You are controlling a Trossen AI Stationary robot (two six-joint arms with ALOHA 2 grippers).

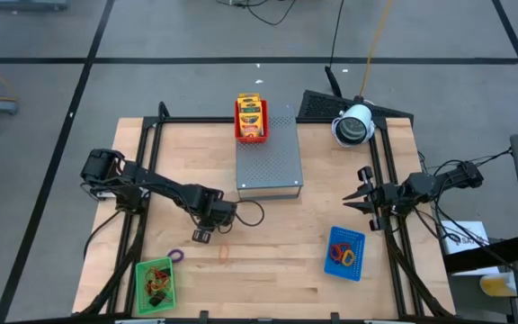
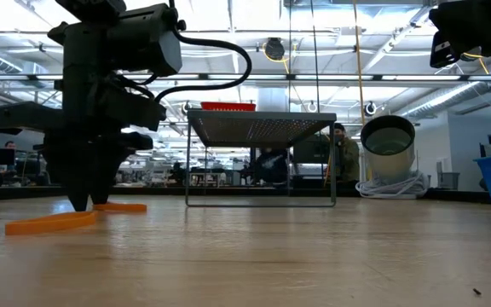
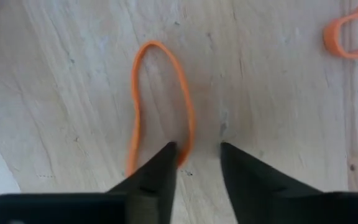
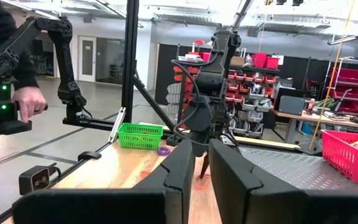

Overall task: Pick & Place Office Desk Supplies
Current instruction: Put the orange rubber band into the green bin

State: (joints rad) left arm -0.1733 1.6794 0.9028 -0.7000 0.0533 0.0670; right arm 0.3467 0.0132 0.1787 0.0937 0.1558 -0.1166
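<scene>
My left gripper [image 1: 201, 237] points down at the table, open, tips at the wood, by an orange rubber band [image 3: 160, 93] lying flat; the low view shows the left gripper too [image 2: 81, 203]. A second orange band [image 1: 224, 255] and a purple band [image 1: 176, 256] lie on the table nearby. Yellow-and-green packets [image 1: 251, 112] sit in a red tray on the grey perforated box [image 1: 269, 162]. My right gripper [image 1: 356, 191] hovers at the table's right side, empty, its fingers a narrow gap apart [image 4: 202, 146]. My left gripper comes from above, pointing down. One fingertip [image 3: 169, 155] stands at the orange band's near end [image 3: 189, 140], and the other stands outside the loop, apart from it. The band lies flat and slack on the table. I cannot tell whether the finger presses it.
A green mesh tray [image 1: 156, 286] with small pieces stands at the near left. A blue tray [image 1: 345, 253] with bands stands at the near right. A white round object [image 1: 353, 124] sits at the far right. A person's hand [image 4: 30, 102] shows beyond the table.
</scene>
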